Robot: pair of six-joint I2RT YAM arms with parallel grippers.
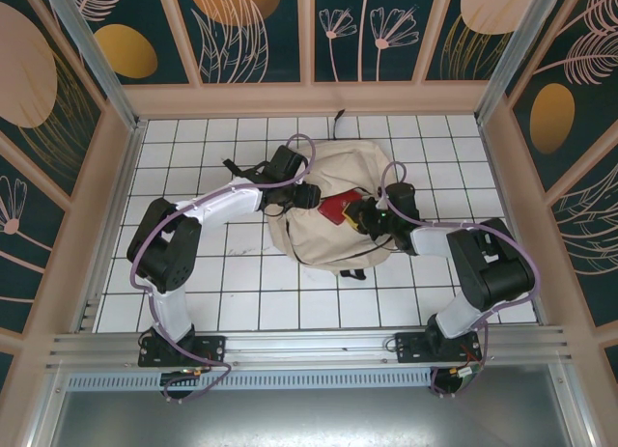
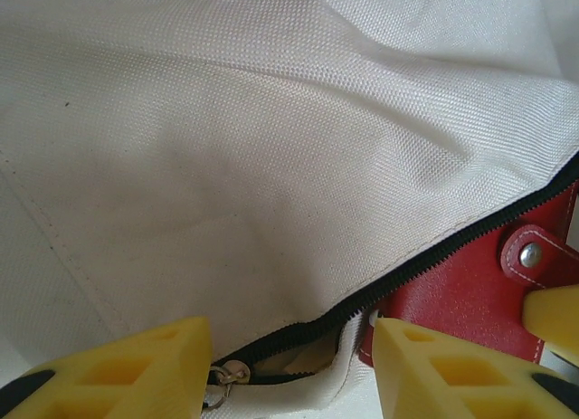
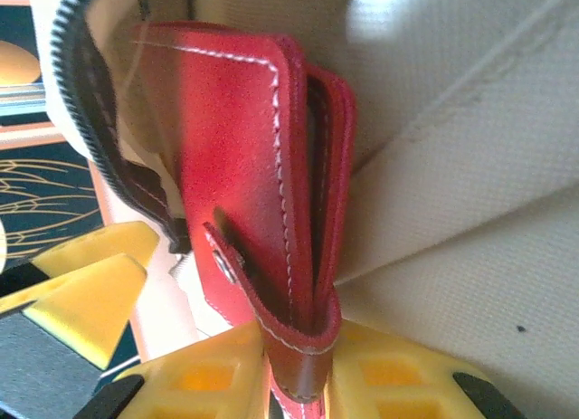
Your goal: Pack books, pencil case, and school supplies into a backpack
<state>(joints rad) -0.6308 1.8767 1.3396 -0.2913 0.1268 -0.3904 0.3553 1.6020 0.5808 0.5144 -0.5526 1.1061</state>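
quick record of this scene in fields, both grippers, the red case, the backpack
backpack: cream, lying on the tiled table between the two arms
zipper: dark, parted near the left gripper
red case: at the zipper opening, one part tucked under the fabric edge
right gripper: shut on the end of the red case
left gripper: jaws apart, one finger on either side of the zipper edge
stage: red case at the opening, not yet released
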